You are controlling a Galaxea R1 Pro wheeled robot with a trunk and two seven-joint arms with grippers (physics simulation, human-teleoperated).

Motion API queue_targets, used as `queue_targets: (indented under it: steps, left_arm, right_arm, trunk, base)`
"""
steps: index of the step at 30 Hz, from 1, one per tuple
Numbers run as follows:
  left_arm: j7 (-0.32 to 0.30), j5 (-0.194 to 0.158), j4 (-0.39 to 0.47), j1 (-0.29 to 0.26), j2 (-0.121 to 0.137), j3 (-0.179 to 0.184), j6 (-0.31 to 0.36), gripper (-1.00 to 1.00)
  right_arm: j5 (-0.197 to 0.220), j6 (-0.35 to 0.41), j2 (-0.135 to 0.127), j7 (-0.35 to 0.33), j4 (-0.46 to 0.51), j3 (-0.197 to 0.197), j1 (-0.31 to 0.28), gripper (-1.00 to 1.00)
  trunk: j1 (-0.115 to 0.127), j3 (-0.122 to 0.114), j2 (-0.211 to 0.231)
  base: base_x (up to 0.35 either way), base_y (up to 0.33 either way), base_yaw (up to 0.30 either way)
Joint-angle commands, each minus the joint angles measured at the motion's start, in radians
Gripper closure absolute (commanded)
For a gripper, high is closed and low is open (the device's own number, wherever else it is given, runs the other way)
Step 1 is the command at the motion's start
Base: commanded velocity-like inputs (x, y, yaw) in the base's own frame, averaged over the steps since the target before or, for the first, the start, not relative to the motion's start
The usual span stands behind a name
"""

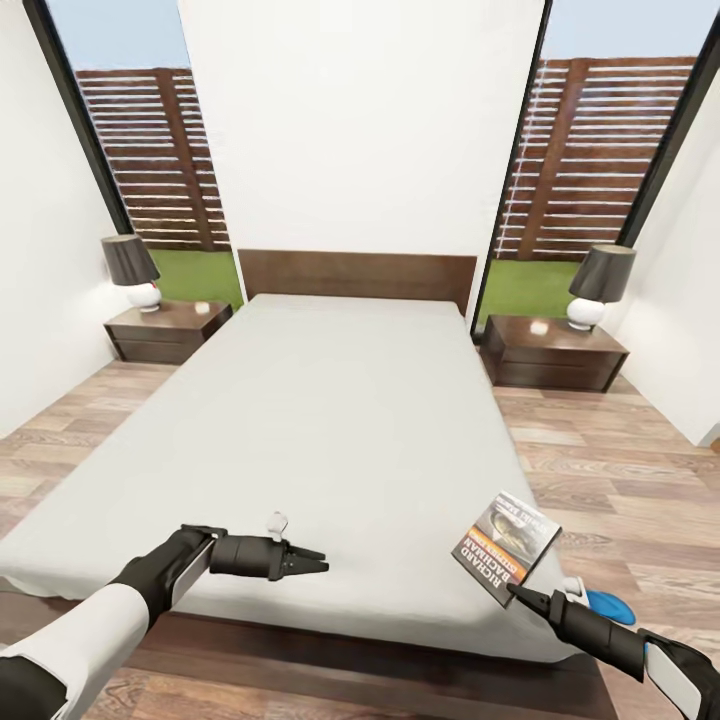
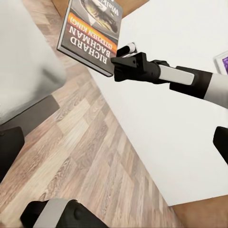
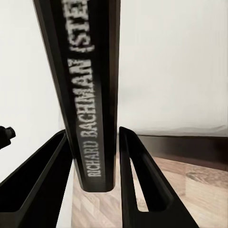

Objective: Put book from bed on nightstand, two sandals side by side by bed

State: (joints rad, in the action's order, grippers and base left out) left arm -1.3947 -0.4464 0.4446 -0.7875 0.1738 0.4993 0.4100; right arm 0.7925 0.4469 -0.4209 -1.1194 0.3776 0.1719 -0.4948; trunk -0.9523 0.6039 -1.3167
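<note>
Step in hand: book (image 1: 506,547) transfer. My right gripper (image 1: 516,594) clasps its spine, lower right of frame, lifted at the bed's (image 1: 330,420) corner. Left gripper (image 1: 312,562) idle, open. Next: carry to nightstand (image 1: 552,352), upper right.

The mattress of the bed (image 1: 340,420) lies bare and wide from the near edge to the headboard (image 1: 357,274), open for a reach. Each nightstand (image 1: 552,352) (image 1: 167,332) bears a lamp (image 1: 598,285) (image 1: 133,270) at its outer far corner and a small white thing, too small to identify, leaving the inner top free. A blue sandal (image 1: 610,606) lies on the floor at near right, just beside the bed.
</note>
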Motion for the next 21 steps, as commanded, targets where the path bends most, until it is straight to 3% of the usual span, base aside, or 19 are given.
queue_targets:
  steps: [1, 21]
  left_arm:
    - [-0.001, -0.008, 0.0, -0.001, 0.001, 0.007, 0.01, -1.0]
    - [0.001, -0.008, -0.001, -0.001, 0.001, 0.007, 0.01, -1.0]
  right_arm:
    - [0.01, 0.008, -0.001, 0.0, 0.0, 0.006, -0.001, 1.0]
    - [0.008, 0.007, 0.0, 0.001, 0.0, 0.006, -0.001, 1.0]
  trunk:
    - [0.004, -0.002, 0.007]
    - [0.081, -0.065, 0.147]
  base:
    - [0.0, 0.0, 0.0]
    - [0.0, 0.0, 0.0]
